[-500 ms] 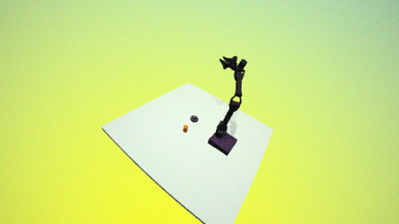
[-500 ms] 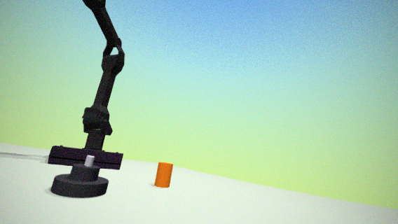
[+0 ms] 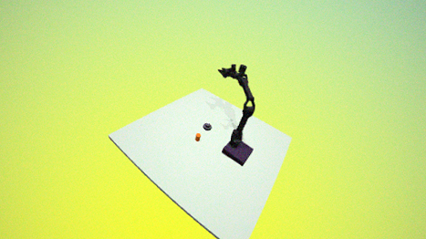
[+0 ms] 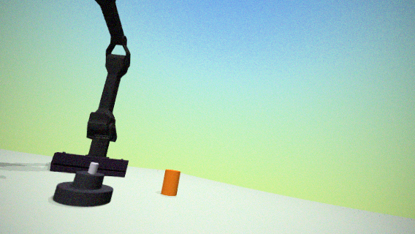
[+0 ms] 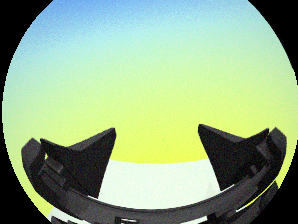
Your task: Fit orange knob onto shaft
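The orange knob stands upright on the table, a short way from the round pedestal. The dark round pedestal has a wide base and a narrower upper step. The silver shaft stands up from its top and is bare; its flat side cannot be made out. My gripper is open and empty, held high above the table and well away from the knob and the pedestal. The knob's hole is hidden underneath. The wrist view shows neither knob nor pedestal.
The arm rises from a dark purple base block, which stands behind the pedestal in the exterior view. The white table has open edges all round. The arm's shadow falls on the table beyond the pedestal.
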Action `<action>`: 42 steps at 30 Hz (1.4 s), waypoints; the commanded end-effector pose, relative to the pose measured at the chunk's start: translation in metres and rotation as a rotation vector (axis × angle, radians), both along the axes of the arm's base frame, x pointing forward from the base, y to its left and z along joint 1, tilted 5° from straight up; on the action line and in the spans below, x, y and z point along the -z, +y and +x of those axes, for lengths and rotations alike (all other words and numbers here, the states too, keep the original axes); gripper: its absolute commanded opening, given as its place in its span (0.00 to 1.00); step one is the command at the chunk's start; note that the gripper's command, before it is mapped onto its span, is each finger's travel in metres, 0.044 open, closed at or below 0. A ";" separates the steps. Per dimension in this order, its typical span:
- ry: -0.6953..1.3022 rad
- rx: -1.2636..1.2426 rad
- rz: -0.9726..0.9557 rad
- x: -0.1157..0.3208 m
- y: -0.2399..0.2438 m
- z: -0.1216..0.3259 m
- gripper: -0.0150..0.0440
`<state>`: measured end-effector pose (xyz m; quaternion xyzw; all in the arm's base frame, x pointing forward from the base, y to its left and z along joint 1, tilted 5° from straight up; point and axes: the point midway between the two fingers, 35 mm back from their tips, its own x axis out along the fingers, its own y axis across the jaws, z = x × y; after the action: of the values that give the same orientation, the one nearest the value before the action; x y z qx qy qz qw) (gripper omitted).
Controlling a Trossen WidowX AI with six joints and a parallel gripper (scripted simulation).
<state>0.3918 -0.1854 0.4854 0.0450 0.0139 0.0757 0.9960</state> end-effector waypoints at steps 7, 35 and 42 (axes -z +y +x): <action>0.267 -0.097 0.002 0.098 0.073 0.058 1.00; 1.299 -0.852 -1.016 0.397 0.313 -0.085 1.00; 1.299 -0.852 -1.016 0.404 0.310 -0.090 1.00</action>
<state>0.3045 0.1260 0.0884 -0.3660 0.6148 0.3794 0.5866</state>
